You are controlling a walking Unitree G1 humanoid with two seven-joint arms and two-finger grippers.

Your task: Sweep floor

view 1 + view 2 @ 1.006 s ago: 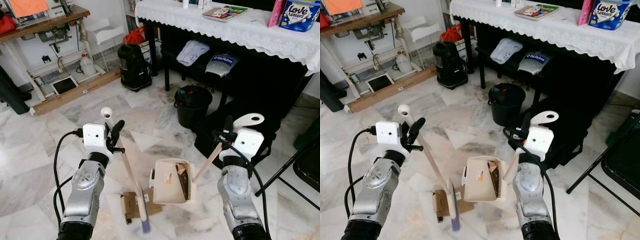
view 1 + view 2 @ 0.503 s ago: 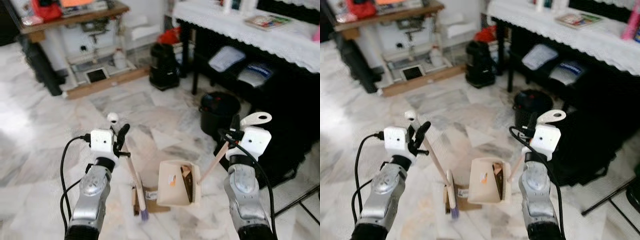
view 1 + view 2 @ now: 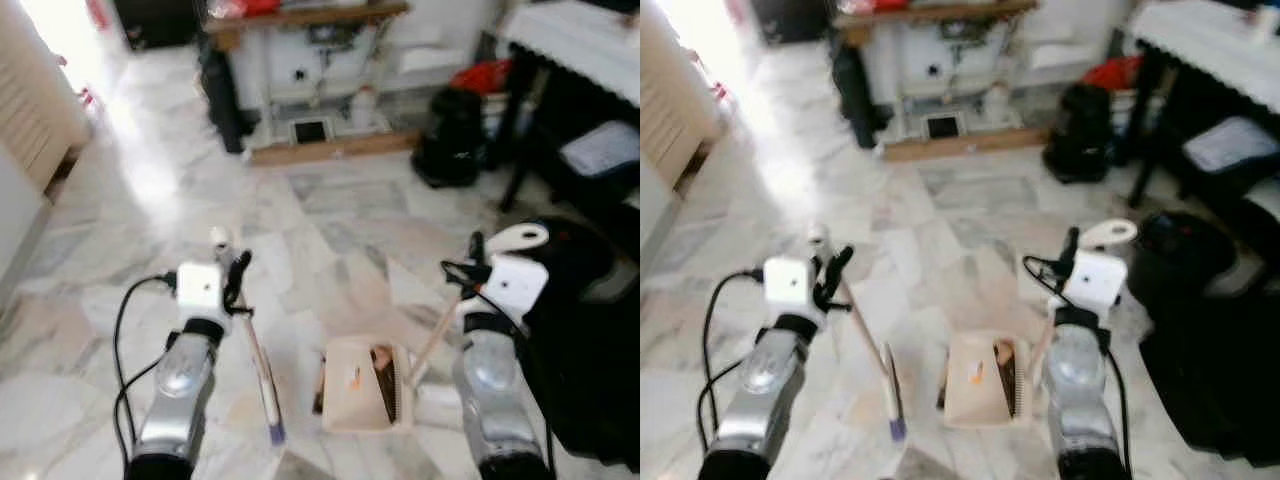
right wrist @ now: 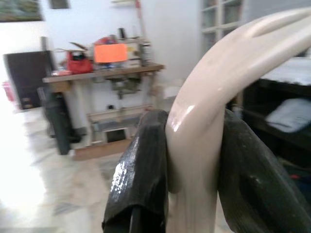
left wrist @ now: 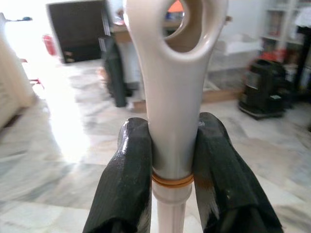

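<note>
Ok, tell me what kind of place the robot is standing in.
Most likely a room in a lived-in home: a polished marble floor, a wooden worktable cluttered on top against the far wall, a white lace tablecloth over dark furniture, and a black bin on the floor.

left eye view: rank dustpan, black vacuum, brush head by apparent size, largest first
1. dustpan, nearest the camera, so its lead is partly perspective.
2. black vacuum, far back by the wall, blurred.
3. brush head, a thin strip seen edge-on.
</note>
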